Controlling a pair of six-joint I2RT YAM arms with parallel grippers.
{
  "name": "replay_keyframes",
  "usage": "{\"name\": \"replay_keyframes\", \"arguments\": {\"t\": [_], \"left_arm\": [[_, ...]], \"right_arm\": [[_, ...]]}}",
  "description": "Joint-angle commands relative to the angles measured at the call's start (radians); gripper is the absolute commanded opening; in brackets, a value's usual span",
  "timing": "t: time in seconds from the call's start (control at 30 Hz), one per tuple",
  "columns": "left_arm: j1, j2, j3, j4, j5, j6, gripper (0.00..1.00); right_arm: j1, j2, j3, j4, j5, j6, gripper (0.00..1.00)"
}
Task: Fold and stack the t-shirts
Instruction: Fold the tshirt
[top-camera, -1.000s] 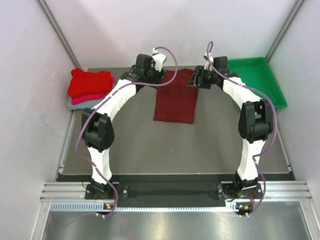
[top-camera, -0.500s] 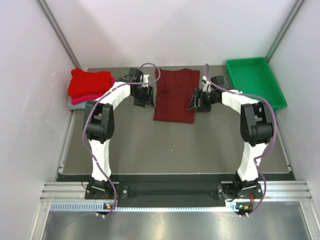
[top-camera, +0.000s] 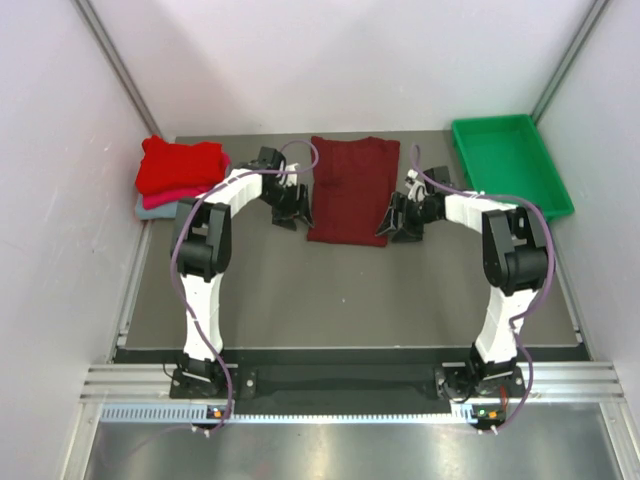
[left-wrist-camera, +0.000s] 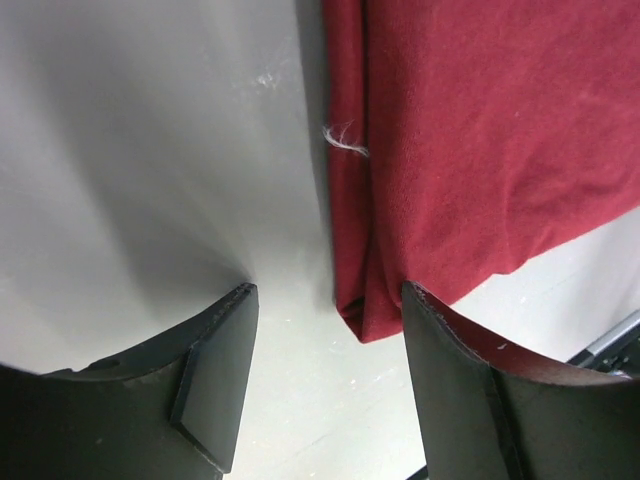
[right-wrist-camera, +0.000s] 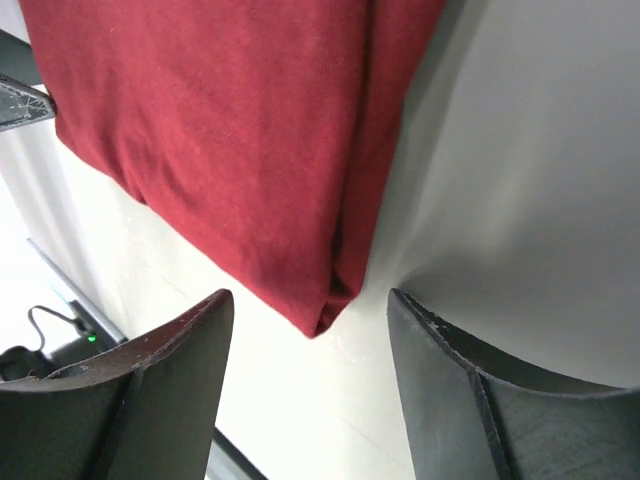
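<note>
A: Where does the maroon t-shirt lie?
B: Flat at the far middle of the table. The table surface stretches wide before its near edge.
A: And the arms?
B: Both reach low. The left gripper and right gripper gape wide around its near corners, gripping nothing.

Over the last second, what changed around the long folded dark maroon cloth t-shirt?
Both arms pulled back toward their bases. The left gripper and right gripper travelled from the far end of the dark maroon t-shirt down its sides to its near corners. Both are open, each straddling a corner and gripping nothing. The shirt, the folded bright red, pink and grey-blue stack and the green plastic tray stayed put.
</note>
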Motion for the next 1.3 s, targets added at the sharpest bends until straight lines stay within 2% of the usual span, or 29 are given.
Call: {"name": "replay_keyframes", "arguments": {"t": [0.0, 0.5, 0.63, 0.77, 0.87, 0.9, 0.93, 1.0, 1.03, 1.27], "left_arm": [[0.006, 0.034, -0.010, 0.014, 0.021, -0.021, 0.65], [0.002, 0.021, -0.065, 0.019, 0.106, -0.024, 0.59], [-0.012, 0.034, -0.071, 0.034, 0.117, -0.036, 0.56], [-0.028, 0.049, -0.080, 0.045, 0.126, -0.045, 0.36], [-0.031, 0.057, -0.089, 0.054, 0.155, -0.054, 0.27], [-0.032, 0.057, -0.091, 0.055, 0.163, -0.053, 0.19], [-0.034, 0.057, -0.094, 0.057, 0.170, -0.053, 0.14], [-0.034, 0.048, -0.102, 0.059, 0.178, -0.054, 0.00], [-0.034, 0.040, -0.106, 0.060, 0.181, -0.054, 0.00], [-0.040, -0.075, -0.187, 0.083, 0.250, -0.071, 0.00]], "right_arm": [[-0.009, 0.033, 0.021, 0.047, -0.034, 0.026, 0.64], [-0.003, 0.024, -0.032, 0.061, -0.037, 0.044, 0.57], [0.000, 0.024, -0.042, 0.063, -0.034, 0.046, 0.50], [0.002, 0.023, -0.055, 0.067, -0.040, 0.043, 0.25], [0.002, 0.020, -0.059, 0.067, -0.042, 0.036, 0.17], [0.000, 0.017, -0.059, 0.066, -0.042, 0.036, 0.15], [0.002, 0.012, -0.059, 0.066, -0.042, 0.033, 0.08], [0.002, 0.003, -0.063, 0.061, -0.040, 0.026, 0.05], [-0.001, -0.011, -0.065, 0.060, -0.037, 0.024, 0.00], [-0.009, -0.121, -0.080, -0.002, -0.049, -0.016, 0.00]]}}
